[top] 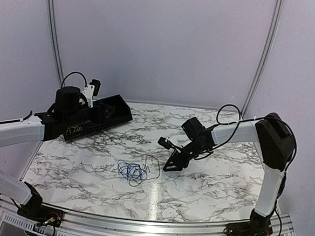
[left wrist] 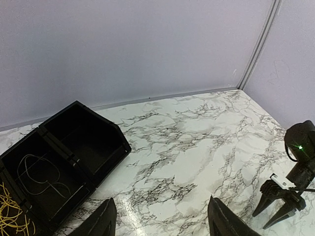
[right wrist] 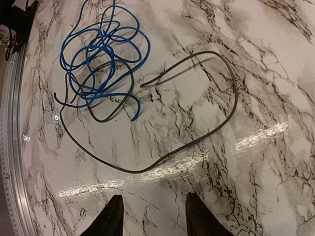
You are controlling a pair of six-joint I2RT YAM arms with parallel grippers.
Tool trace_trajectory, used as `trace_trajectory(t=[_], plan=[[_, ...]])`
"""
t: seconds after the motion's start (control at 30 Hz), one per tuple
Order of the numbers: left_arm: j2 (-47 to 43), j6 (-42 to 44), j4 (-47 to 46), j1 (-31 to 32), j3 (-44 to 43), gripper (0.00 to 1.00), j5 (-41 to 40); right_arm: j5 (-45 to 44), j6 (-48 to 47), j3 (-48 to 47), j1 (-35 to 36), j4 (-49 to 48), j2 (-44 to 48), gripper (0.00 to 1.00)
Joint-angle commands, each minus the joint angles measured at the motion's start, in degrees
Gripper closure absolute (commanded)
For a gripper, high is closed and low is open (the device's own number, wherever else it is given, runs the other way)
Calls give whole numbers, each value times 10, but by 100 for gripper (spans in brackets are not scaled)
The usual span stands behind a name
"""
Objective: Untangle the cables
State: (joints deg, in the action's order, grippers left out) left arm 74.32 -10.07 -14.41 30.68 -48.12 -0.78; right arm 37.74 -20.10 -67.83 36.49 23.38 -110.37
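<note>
On the marble table (top: 212,192) a blue cable (right wrist: 98,49) lies in a loose tangle of loops toward the near edge, a little left of the middle. A black cable (right wrist: 216,123) is mixed into it: one part curls in among the blue loops, and the rest sweeps out in a wide open loop on the bare marble, on the side toward the right arm. The right gripper (right wrist: 153,219) hangs tilted over the table just beside that black loop. Its claw is spread, nothing sits between the fingers (right wrist: 112,219), and both cables lie beyond the tips. At the far left corner of the table stands a black bin (left wrist: 106,162) divided into compartments. A thin white cable (left wrist: 39,177) lies loosely looped in its middle compartment, and a bunch of yellow cable (left wrist: 12,211) shows in the next one, cut off by the left edge of the left wrist view. The left gripper (left wrist: 162,223) is by the bin, its claw spread wide with only marble between the fingers
</note>
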Motion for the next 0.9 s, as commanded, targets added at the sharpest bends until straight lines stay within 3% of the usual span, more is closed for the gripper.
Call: trace_trajectory(t=[0.0,0.33,0.67,0.87], plan=[[4,-7,-29,10,-14,35,36,40,27,-38,10,17,-34,56],[-1,9,-28,13,-13,35,22,93,70,-92,17,0,-106,59],[12,-16,-23,21,-31,42,56,66,87,-125,17,-12,-104,99],[3,23,32,125,-42,41,-57,41,49,-124,17,0,-37,100]])
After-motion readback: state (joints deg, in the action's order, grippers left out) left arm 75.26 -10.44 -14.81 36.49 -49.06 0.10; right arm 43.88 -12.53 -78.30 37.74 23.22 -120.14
